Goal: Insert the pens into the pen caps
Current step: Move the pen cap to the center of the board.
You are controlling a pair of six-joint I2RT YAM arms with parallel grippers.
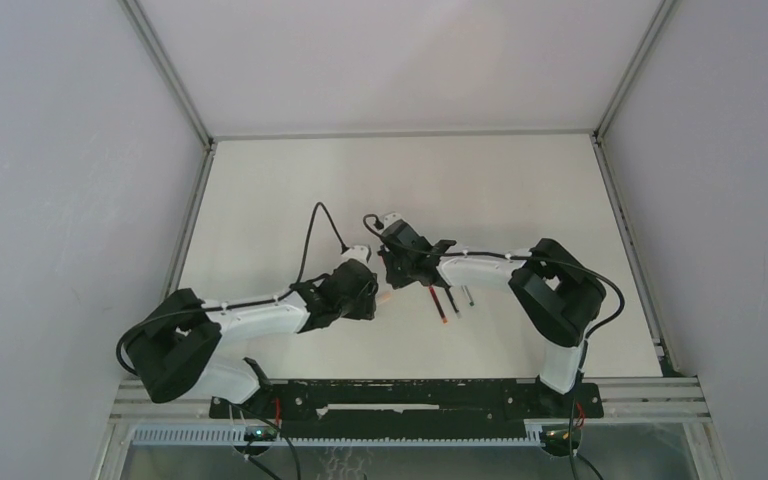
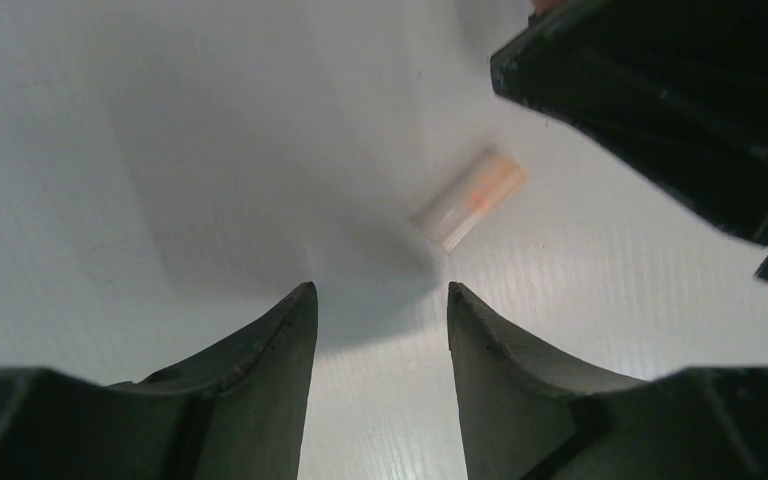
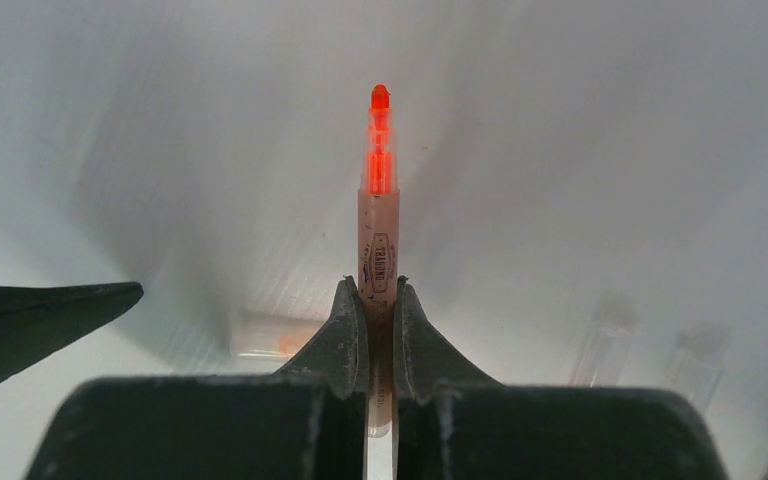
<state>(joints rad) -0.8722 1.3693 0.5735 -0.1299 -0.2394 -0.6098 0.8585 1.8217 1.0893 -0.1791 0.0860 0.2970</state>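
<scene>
A pale-barrelled pen with a bright red tip is clamped between the closed fingers of the right gripper, and most of its length is seen projecting past the fingertips. The left gripper is held with its jaws parted and nothing between them. A short, pale cap tinged with orange is seen lying on the white table, blurred. It lies just ahead of the left gripper, apart from its fingers, with the right gripper just beyond it. To the right of the cap in the overhead view, three loose pens are laid side by side: a red pen, a dark pen and a paler pen.
</scene>
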